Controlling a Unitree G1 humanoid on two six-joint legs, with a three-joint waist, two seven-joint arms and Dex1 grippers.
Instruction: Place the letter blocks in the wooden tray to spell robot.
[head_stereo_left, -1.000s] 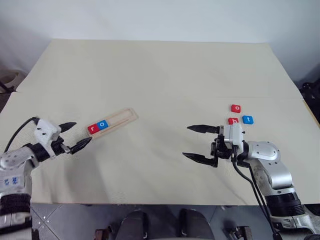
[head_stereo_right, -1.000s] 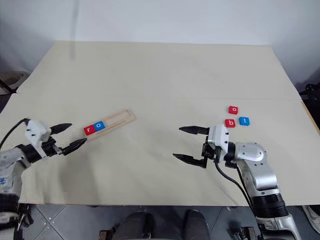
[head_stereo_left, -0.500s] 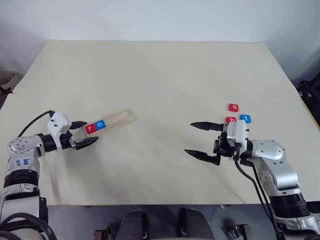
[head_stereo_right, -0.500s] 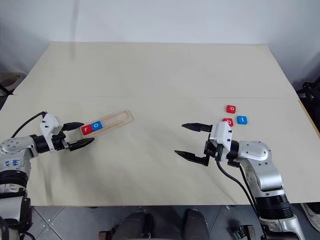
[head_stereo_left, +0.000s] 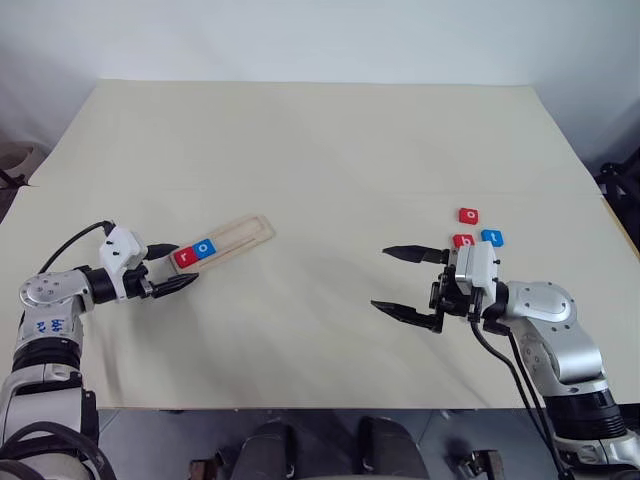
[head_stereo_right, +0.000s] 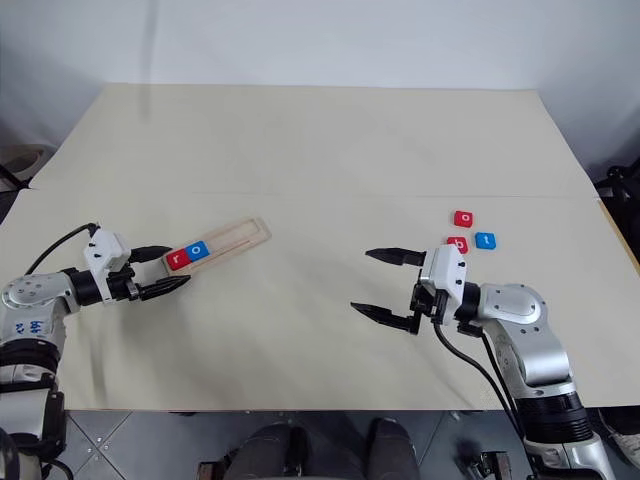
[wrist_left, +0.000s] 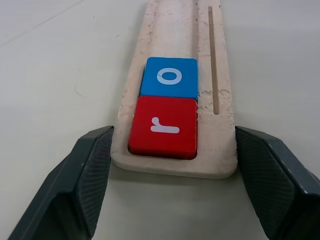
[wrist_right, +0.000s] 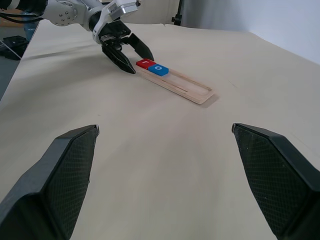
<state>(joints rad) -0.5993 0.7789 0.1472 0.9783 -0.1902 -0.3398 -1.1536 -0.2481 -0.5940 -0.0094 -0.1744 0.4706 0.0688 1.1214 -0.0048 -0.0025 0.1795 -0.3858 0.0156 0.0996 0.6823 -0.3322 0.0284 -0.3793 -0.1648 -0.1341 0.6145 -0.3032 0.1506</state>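
1. Our right gripper (head_stereo_left: 408, 282) hangs spread wide and empty over the table (head_stereo_left: 320, 150).
2. Our left gripper (wrist_left: 172, 175) has closed on the wooden tray (wrist_left: 175, 165) end holding r (wrist_left: 164, 125) and o (wrist_left: 169, 77); light, stiff wood, we judge.
3. Farther off, three loose letter blocks (head_stereo_left: 477, 231) look thin and slick; we would pinch their edges.

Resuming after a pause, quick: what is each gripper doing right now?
Left gripper: closed on the wooden tray end, gripping it.
Right gripper: open, empty.
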